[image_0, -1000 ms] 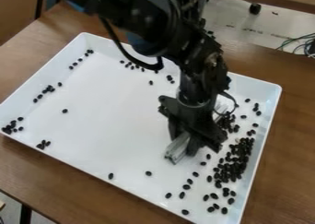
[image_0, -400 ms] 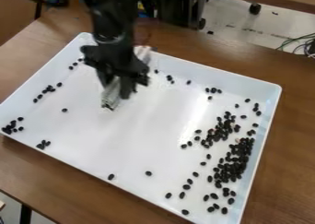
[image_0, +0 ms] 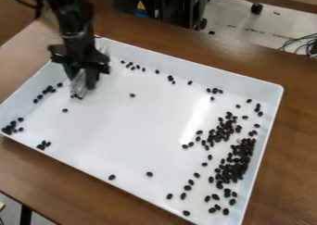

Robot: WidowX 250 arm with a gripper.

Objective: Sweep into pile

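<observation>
Dozens of dark beans (image_0: pixel 232 169) lie loose in my white tray (image_0: pixel 123 140), most of them in a dense heap along the wall at the right of the view; a looser band of them joins that heap at its upper end, and more are strung out below it toward the near corner. I have the black gripper (image_0: pixel 82 79) over the tray's upper left part, pointing down, its fingers closed around a pale, streaky sweeping tool (image_0: pixel 78 86); the lower end of that tool is down at the tray floor. Small groups sit by the left wall, in the left corner and a little way along the near wall; others dot the far side in short rows; single beans lie apart on the open floor, one to the right of the gripper, one below it, two more near the front wall. My tray rests on a brown wooden table (image_0: pixel 55 182); behind it I see a black cabinet (image_0: pixel 158 5), and cables (image_0: pixel 300 43) at the right.
</observation>
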